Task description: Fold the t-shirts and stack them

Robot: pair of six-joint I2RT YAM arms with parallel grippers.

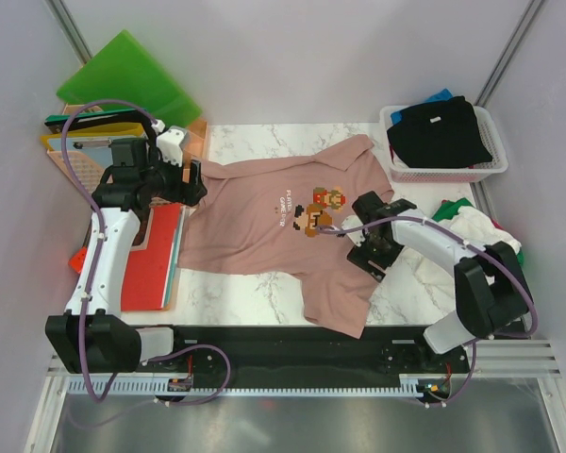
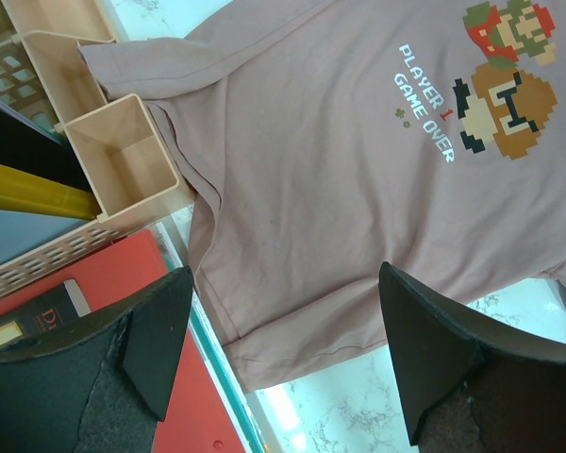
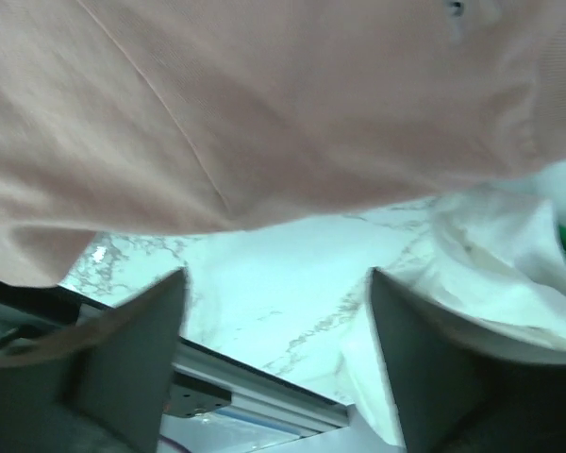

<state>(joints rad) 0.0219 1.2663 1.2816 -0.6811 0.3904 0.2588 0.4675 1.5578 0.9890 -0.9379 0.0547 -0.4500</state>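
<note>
Currently, the pink t-shirt (image 1: 283,226) lies print-up, spread across the middle of the marble tabletop (image 1: 231,293). Its near flap drapes over the tabletop's front edge onto the black base rail (image 1: 264,344). Its bottom hem sits just beside a beige organizer tray (image 2: 123,151) and overlaps the border of the red folder (image 1: 156,260); a folded seam runs along that hem.

Left pincer (image 2: 283,349): fingers apart, nothing held, poised over the bottom hem on the shirt's left side. It is clear of the cloth.

Right pincer (image 3: 278,349): fingers apart, nothing held, at the shirt's right edge. In the wrist view the pink edge crosses above the fingers and bare marble shows between them. A crumpled white cloth (image 3: 495,274) lies close on the right, with a green cloth (image 1: 450,209) next to it.

Open room: bare marble near-left of the shirt, near-right below the right pincer, and a narrow strip along the far edge.

Far right corner: white basket (image 1: 443,173) holding a black t-shirt (image 1: 439,132), blue cloth (image 1: 441,95) peeking behind. Far left: green folder (image 1: 127,80) leaning upright.
</note>
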